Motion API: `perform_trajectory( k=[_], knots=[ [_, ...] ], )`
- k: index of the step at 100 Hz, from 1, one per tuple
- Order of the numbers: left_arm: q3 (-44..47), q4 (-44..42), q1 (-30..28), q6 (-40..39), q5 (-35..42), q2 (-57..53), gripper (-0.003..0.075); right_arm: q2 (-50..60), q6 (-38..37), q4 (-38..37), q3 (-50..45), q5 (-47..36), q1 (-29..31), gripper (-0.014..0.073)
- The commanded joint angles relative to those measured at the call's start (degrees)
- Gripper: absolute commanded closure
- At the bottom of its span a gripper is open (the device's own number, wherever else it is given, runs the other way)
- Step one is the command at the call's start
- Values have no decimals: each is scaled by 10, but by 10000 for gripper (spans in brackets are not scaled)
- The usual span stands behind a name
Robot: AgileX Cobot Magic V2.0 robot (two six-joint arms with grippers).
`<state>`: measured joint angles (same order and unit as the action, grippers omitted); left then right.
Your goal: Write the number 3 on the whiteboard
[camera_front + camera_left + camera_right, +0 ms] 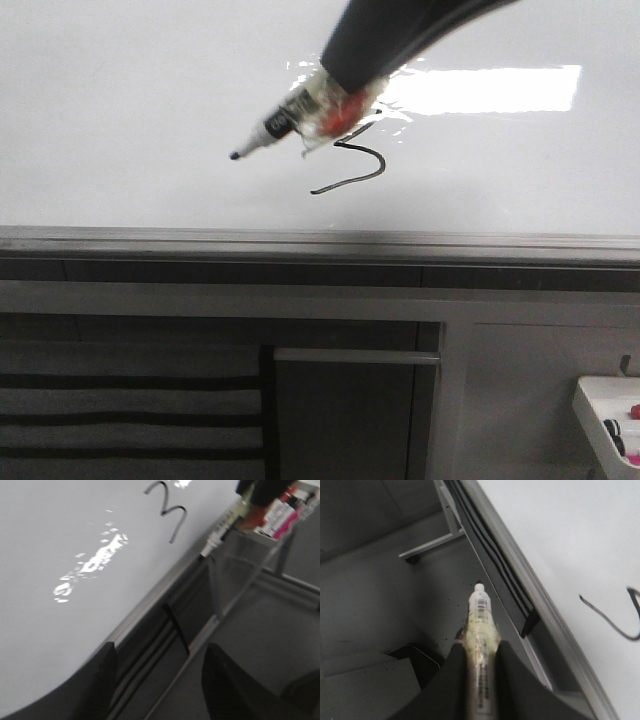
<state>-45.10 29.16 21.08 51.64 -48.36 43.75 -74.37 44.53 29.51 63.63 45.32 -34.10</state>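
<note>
**Marker Off Board, Numeral Drawn**

A thin dark hand-drawn number 3 is located on the glossy white whiteboard, beneath the glare. A tape-wrapped white marker is clamped in the right jaws. The left jaws are spread apart, holding nothing.

Whiteboard left of number 3 bare; marker overhangs it

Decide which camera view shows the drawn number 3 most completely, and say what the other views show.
The left wrist view: the whole number 3 shows, unobstructed. The front view shows its lower curve and tail, the top hidden by the marker. The right wrist view catches only part at the frame edge.
</note>
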Motion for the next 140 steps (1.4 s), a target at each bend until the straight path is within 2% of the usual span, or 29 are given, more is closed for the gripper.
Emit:
perform_trajectory(
  k=[1, 9, 24, 47, 72, 101, 123, 140],
  knots=[
    [-41, 76, 10, 59, -16, 50, 372, 21, 53, 9, 39, -9, -13, 627],
    [-62, 113, 25, 105, -22, 92, 372, 21, 83, 9, 52, -8, -27, 627],
    [-110, 116, 66, 117, -28, 164, 372, 20, 132, 9, 63, -17, -43, 627],
    [-161, 106, 118, 132, -23, 249, 372, 20, 136, 9, 63, -21, -49, 627],
    [-170, 103, 121, 132, -23, 275, 380, 20, 136, 9, 63, -17, -49, 627],
    [-170, 103, 121, 132, -23, 275, 594, 19, 136, 9, 63, -18, -49, 627],
    [-170, 103, 121, 132, -23, 275, 682, 13, 136, 9, 63, -17, -49, 617],
    [-170, 103, 121, 132, -23, 275, 692, 13, 136, 8, 63, -14, -48, 487]
  ],
)
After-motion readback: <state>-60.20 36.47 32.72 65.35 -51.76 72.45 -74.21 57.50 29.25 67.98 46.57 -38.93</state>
